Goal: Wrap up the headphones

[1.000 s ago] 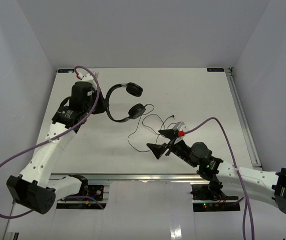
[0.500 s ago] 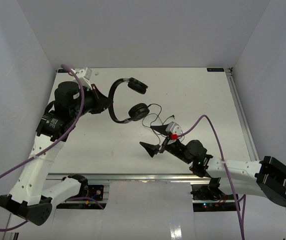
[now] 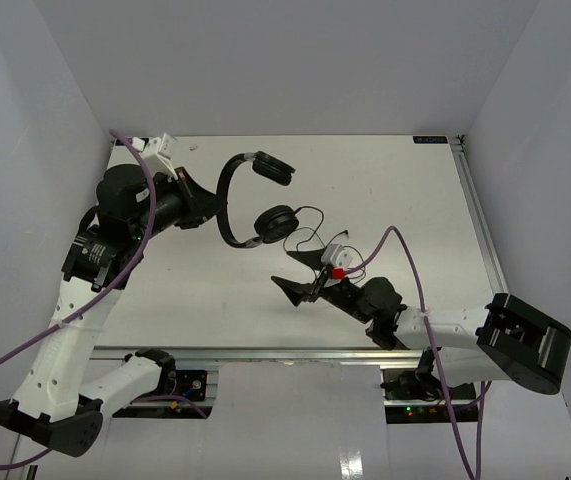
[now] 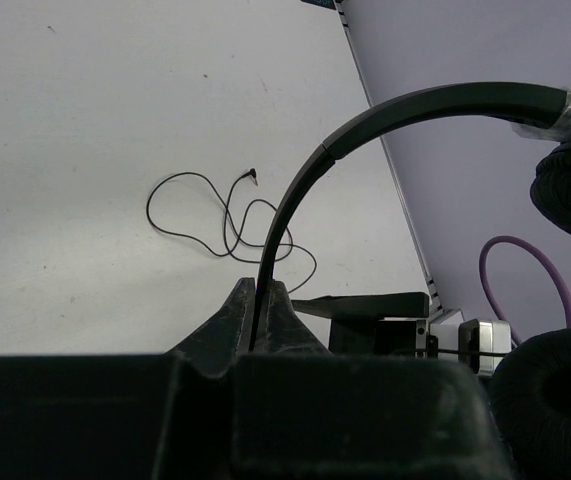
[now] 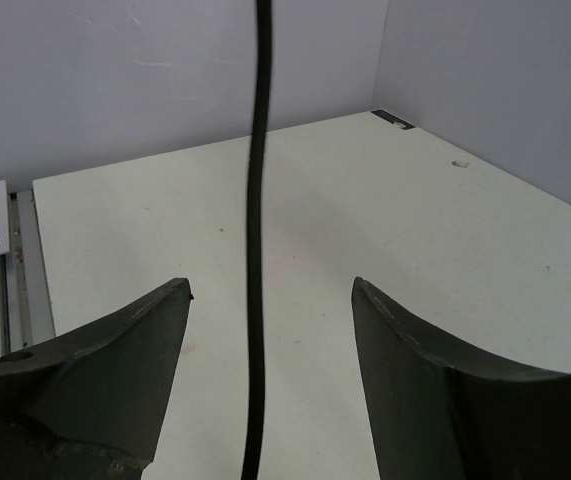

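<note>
The black headphones (image 3: 233,208) hang above the white table at the left. My left gripper (image 3: 213,207) is shut on the thin headband (image 4: 385,110), which runs up from between the fingers (image 4: 281,318). One earcup (image 3: 275,170) is at the far end and the other (image 3: 277,222) is lower. The thin black cable (image 3: 305,232) drops from the lower earcup and loops on the table (image 4: 215,225). My right gripper (image 3: 301,275) is open, and a strand of the cable (image 5: 258,200) runs upright between its fingers (image 5: 125,340) without touching them.
Purple robot cables (image 3: 420,262) arc over both arms. A metal rail (image 3: 485,250) runs along the table's right edge and another (image 3: 265,352) along the front. White walls enclose the table on three sides.
My left arm rose and tilted the headphones, still gripped. My right gripper moved left and forward, coming round the hanging cable.
</note>
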`<move>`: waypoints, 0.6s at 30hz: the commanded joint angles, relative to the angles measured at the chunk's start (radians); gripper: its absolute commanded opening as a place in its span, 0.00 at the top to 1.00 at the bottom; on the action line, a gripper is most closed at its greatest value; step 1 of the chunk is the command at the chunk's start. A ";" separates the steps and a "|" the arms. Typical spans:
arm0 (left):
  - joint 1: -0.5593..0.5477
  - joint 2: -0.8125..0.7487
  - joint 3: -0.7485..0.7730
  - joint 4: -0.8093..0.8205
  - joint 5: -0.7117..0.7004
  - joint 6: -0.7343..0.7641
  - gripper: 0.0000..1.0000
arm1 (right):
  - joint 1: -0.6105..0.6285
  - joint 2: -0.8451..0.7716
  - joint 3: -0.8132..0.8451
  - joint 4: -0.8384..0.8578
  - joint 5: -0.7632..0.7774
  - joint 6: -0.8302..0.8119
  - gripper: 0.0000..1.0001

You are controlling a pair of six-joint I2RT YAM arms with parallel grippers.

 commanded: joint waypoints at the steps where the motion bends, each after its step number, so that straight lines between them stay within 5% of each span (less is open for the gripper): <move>1: -0.004 -0.030 0.052 0.028 0.021 -0.048 1.00 | 0.004 0.020 -0.016 0.195 0.038 0.007 0.34; 9: -0.004 -0.057 0.048 0.051 0.079 -0.089 1.00 | 0.004 0.107 -0.034 0.336 0.073 0.046 0.50; 18: -0.004 -0.064 0.095 0.022 0.079 -0.088 1.00 | 0.004 0.175 -0.088 0.469 0.090 0.087 0.54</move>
